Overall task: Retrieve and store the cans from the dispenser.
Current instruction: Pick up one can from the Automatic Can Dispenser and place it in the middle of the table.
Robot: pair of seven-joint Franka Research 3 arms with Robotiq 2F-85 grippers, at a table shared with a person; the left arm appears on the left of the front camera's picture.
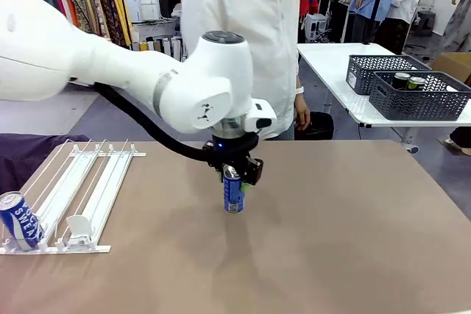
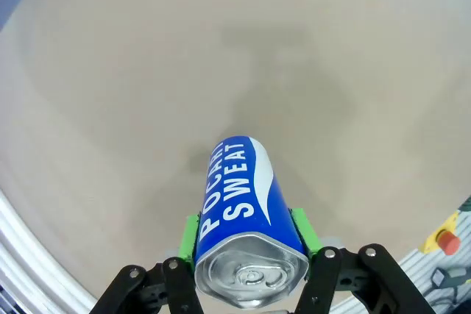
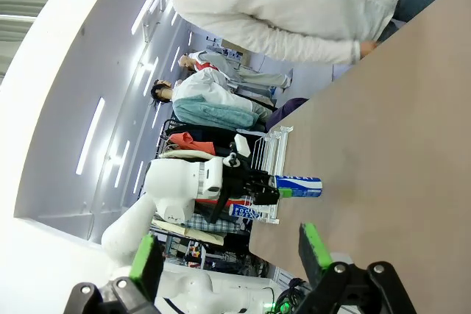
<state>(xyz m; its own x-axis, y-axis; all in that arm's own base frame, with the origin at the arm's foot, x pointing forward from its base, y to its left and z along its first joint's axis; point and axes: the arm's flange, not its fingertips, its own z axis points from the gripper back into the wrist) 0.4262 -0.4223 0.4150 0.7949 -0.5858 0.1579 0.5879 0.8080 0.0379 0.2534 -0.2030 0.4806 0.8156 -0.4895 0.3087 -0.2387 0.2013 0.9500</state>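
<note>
Front view: the left gripper (image 1: 235,173) pinches an upright Pocari Sweat can (image 1: 233,195) over the middle of the table (image 1: 338,240). A second blue can (image 1: 19,220) stands at the near-left corner of the dispenser (image 1: 88,189).
Left wrist view: green pads (image 2: 190,234) squeeze the can's sides.
Right wrist view: the right gripper (image 3: 228,248) is spread, empty.

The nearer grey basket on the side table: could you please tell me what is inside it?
Two can tops show above the basket wall; anything lower is hidden.

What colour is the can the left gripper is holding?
Blue can, white lettering, silver top; best in left wrist view.
</note>
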